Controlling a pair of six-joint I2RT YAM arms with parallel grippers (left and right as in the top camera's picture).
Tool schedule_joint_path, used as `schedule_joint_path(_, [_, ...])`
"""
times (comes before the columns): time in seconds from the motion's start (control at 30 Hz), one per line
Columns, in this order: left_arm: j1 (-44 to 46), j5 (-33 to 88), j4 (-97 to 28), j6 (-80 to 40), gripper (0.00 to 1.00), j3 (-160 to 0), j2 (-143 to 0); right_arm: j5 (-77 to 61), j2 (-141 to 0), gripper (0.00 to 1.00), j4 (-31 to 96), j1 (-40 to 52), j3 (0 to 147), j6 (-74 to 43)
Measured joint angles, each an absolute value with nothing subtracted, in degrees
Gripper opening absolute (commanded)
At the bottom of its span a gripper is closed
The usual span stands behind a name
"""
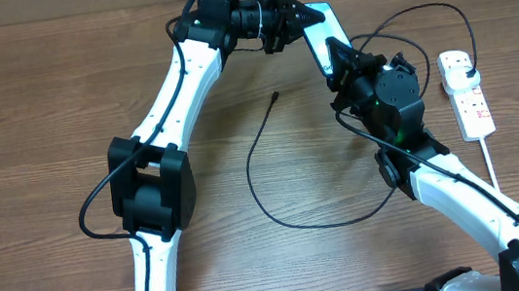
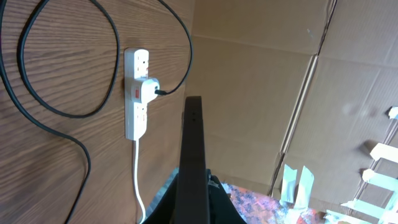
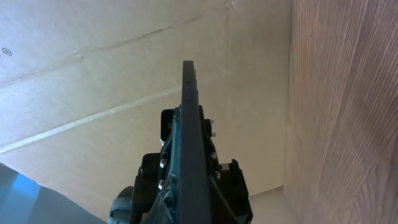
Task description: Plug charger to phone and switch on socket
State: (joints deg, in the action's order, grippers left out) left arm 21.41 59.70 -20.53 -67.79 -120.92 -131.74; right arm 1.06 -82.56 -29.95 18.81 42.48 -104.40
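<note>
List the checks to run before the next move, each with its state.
1. Phone gripped by the left gripper: ok.
2. Right gripper also shut on the phone: ok.
3. Tip of the charger lying loose on the table: ok.
4. A gripper free to pick up that tip: not ok.
5. Charger plugged into the socket: ok.
6. Socket switched on: cannot tell.

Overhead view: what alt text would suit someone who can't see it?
Two black-and-white robot arms hold a slim blue-screened smartphone at the far side of a wooden table, left hand and right hand both closed on it. A thin black charger cable, plugged into a white power strip, lies with its tip free.
</note>
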Motion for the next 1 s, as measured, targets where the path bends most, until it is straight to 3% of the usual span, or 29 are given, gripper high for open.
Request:
schedule_joint_path(0.53, [21.12, 59.27, -21.37, -63.09, 0.04, -120.92, -131.74, 0.12, -82.67, 0.41, -29.76, 19.22, 42.54, -104.05])
schedule_joint_path(1.0, [10.28, 55.53, -45.23, -41.10, 0.04, -121.12, -131.68, -1.56, -83.11, 0.70, -14.61, 19.86, 42.78, -85.36])
